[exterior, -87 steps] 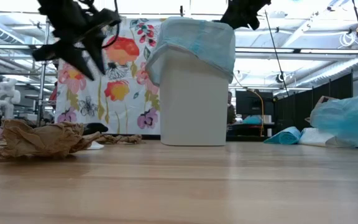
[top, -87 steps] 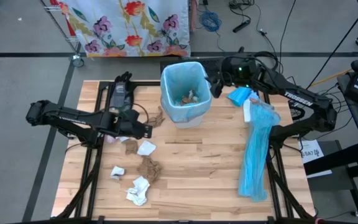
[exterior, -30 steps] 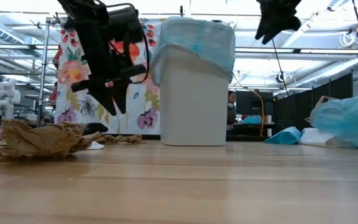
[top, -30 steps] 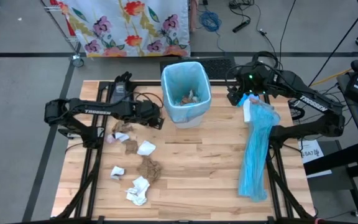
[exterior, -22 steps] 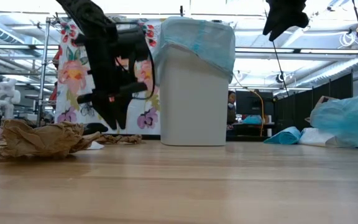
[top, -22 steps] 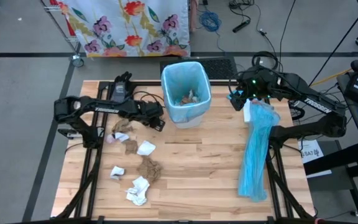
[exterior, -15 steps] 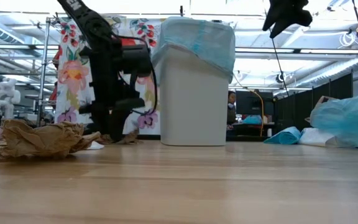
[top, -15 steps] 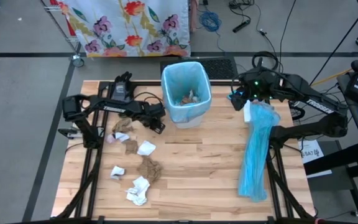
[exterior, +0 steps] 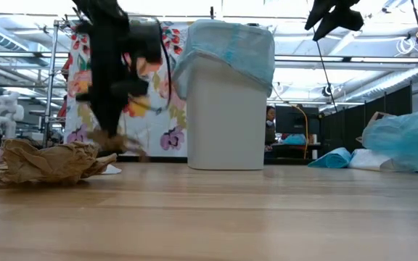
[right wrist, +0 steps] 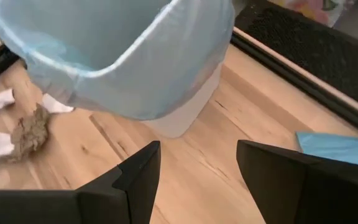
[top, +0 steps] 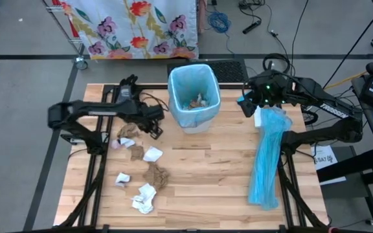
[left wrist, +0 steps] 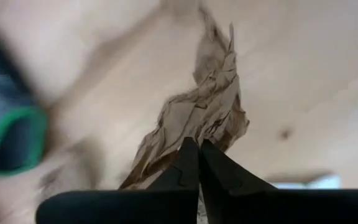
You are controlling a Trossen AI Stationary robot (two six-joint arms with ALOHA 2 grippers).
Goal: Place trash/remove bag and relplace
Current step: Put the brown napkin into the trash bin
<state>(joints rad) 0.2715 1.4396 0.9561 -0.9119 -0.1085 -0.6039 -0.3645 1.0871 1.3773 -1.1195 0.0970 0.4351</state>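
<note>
My left gripper [left wrist: 197,163] had snapped closed on a brown paper wad [left wrist: 204,112] and lifted it off the table [top: 225,168] — beside the bin [top: 193,97]; my right gripper [right wrist: 197,168] stayed partly open.

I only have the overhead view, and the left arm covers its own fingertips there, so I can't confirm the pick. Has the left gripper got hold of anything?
Observer: Yes. In the left wrist view the left gripper is shut on a crumpled brown paper wad, pinched near its edge.
Operator: Is the wad off the table?
Observer: The low view is blurred there. Brown paper dangles under that gripper, to the side of the trash bin, but I cannot tell whether it clears the wood.
Operator: And the right gripper?
Observer: The right wrist view shows the right gripper open with nothing between its fingers, facing the lined bin.
</note>
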